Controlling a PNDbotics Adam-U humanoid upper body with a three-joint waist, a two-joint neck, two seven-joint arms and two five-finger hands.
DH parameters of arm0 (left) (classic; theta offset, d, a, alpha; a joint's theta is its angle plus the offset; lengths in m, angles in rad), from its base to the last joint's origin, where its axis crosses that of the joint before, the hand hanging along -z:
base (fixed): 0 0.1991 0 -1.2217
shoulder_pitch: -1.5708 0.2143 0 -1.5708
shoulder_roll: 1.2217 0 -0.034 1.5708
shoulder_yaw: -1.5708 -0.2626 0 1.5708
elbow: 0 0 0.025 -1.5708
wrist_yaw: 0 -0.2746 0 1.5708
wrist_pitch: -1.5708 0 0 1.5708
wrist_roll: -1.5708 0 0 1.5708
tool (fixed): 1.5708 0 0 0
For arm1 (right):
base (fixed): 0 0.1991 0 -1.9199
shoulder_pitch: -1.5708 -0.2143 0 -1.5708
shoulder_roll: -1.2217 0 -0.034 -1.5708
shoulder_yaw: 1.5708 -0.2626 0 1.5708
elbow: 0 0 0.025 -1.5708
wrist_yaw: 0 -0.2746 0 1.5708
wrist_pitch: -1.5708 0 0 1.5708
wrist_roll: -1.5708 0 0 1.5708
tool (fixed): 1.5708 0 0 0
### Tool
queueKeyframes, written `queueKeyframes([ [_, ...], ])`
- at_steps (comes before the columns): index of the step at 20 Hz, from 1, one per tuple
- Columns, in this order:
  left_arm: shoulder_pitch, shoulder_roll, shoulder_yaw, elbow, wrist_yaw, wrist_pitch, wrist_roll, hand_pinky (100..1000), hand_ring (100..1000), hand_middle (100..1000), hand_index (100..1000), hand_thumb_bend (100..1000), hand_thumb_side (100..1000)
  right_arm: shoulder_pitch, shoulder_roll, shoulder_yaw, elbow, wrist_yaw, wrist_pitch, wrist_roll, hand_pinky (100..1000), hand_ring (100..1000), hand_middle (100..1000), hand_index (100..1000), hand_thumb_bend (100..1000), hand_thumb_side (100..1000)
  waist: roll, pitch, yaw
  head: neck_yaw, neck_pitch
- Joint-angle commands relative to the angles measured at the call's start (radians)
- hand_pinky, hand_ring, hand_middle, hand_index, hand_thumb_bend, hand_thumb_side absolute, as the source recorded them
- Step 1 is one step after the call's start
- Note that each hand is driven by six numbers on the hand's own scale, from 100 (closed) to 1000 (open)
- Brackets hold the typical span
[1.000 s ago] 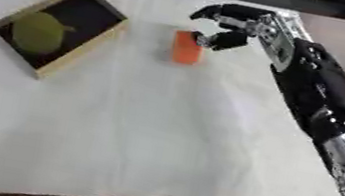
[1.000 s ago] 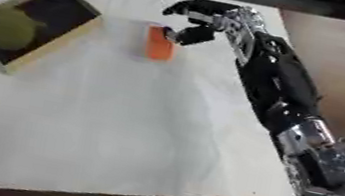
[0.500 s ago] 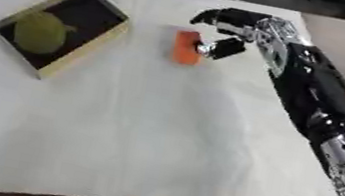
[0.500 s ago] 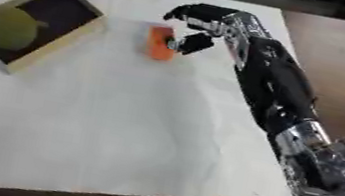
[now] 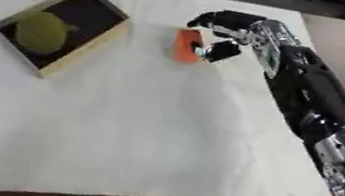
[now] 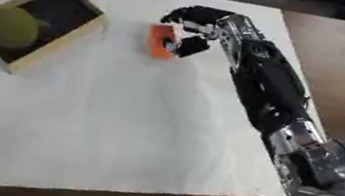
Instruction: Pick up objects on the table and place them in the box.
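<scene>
- Even, fairly bright light, soft and without hard glare, falls on the white surface (image 5: 160, 138).
- Shadows are faint; a weak one lies beside the box (image 5: 96, 48).
- Both views are soft and slightly blurred throughout.
- The black robot hand (image 5: 239, 30) loses detail in its dark parts.
- The far edge and corners look dimmer.

No readable text, label, brand, number or sign is shown on the orange block (image 6: 162, 41), the wooden box (image 5: 87, 49), the white table covering (image 5: 159, 143) or the robot's right hand (image 5: 239, 30).
</scene>
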Motion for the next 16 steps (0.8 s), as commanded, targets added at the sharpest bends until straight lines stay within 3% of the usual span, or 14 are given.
queueKeyframes([
  [1,-0.008,0.015,0.005,-0.013,-0.001,-0.002,0.000,515,924,697,803,100,727,-0.021,-0.014,-0.008,-0.008,0.003,-0.006,0.000,897,953,902,981,100,823,0.006,-0.018,0.000,0.001,-0.001],
  [11,-0.008,0.018,0.006,-0.014,0.000,-0.002,0.001,515,924,697,803,100,726,-0.035,-0.049,-0.004,-0.060,-0.100,-0.012,0.016,895,949,901,990,100,883,0.005,-0.022,-0.004,0.003,-0.001],
  [16,-0.008,0.018,0.006,-0.014,0.000,-0.002,0.001,515,924,697,803,100,726,-0.032,-0.051,0.008,-0.063,-0.111,-0.019,0.044,897,954,914,999,100,917,0.005,-0.022,-0.004,0.004,-0.001],
])
